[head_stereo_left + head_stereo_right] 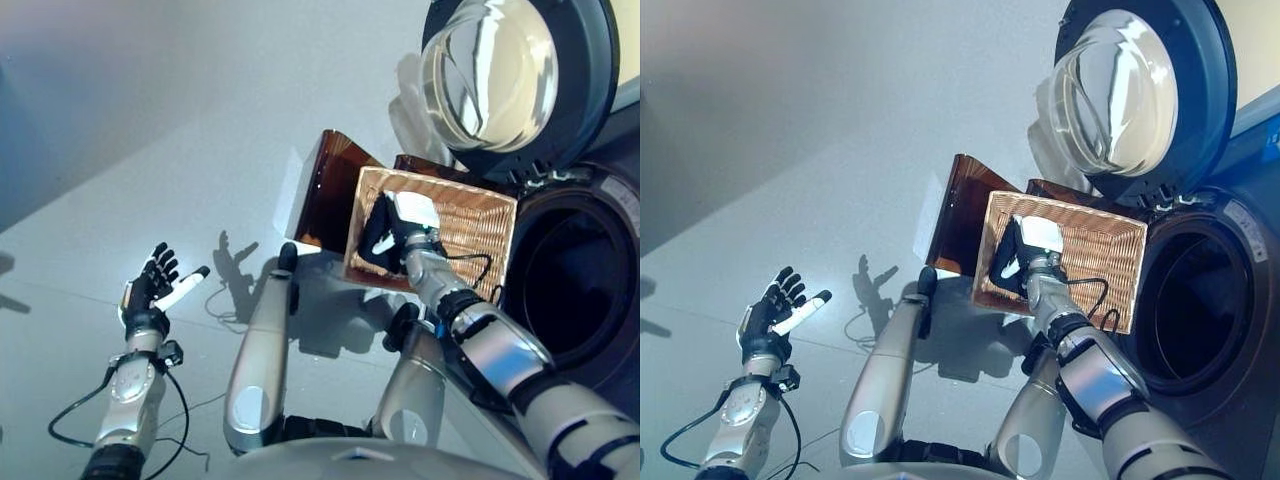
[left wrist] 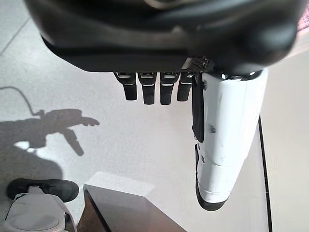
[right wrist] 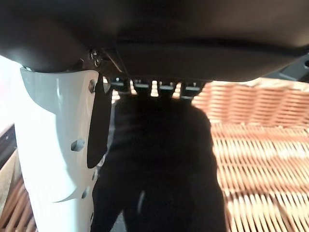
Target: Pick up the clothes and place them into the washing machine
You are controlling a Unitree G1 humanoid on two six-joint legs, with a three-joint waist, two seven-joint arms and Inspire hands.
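Note:
A dark garment (image 1: 375, 243) lies at the left end of a wicker basket (image 1: 470, 195) on a brown glossy stand in front of the washing machine. My right hand (image 1: 412, 225) reaches down into the basket and rests on the garment. In the right wrist view the dark cloth (image 3: 164, 169) fills the space past the hand (image 3: 58, 145), with wicker weave beside it. My left hand (image 1: 150, 285) hovers open over the bare floor at the lower left, holding nothing; its fingers (image 2: 145, 92) are straight in the left wrist view.
The washing machine's drum opening (image 1: 570, 280) gapes dark at the right, right beside the basket. Its round glass door (image 1: 510, 75) stands swung open above. The brown glossy stand under the basket sticks out past the basket's left side.

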